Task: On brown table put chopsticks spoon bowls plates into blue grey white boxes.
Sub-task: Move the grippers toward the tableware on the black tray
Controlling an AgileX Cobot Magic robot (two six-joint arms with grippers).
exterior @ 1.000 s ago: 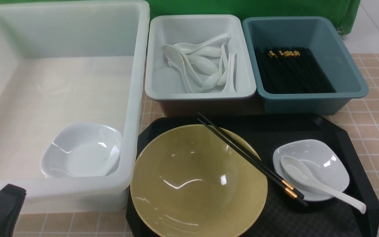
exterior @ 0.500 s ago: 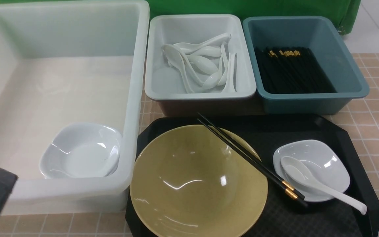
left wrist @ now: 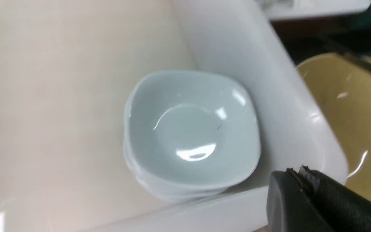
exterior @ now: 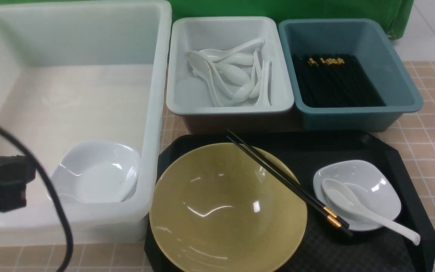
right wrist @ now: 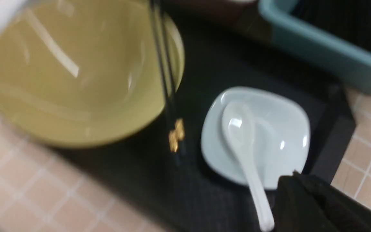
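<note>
Left hand (left wrist: 296, 172), closed and empty, hangs at the white box's (left wrist: 237, 42) near rim; right hand (right wrist: 296, 178), closed too, hovers beside the spoon (right wrist: 242, 138) lying in the plate (right wrist: 279, 129) near the tray's (right wrist: 224, 58) right edge. Bumping its overhanging handle could flip it out

Boxes: 3, namely white box (exterior: 161, 75) left, grey box (exterior: 225, 110) middle, blue box (exterior: 357, 110) right. Yellow bowl (exterior: 221, 211): 1. Black tray (exterior: 353, 147): 1. Loose chopsticks (exterior: 278, 177) across the bowl: 2. Chopstick bundle (exterior: 338, 83) in blue box: too dense to count. Single plate (exterior: 372, 181) on tray: 1. Stacked plates (exterior: 96, 173) in white box: several, number unclear. Single spoon (exterior: 353, 206) on that plate: 1. Heaped spoons (exterior: 229, 73) in grey box: at least five.
</note>
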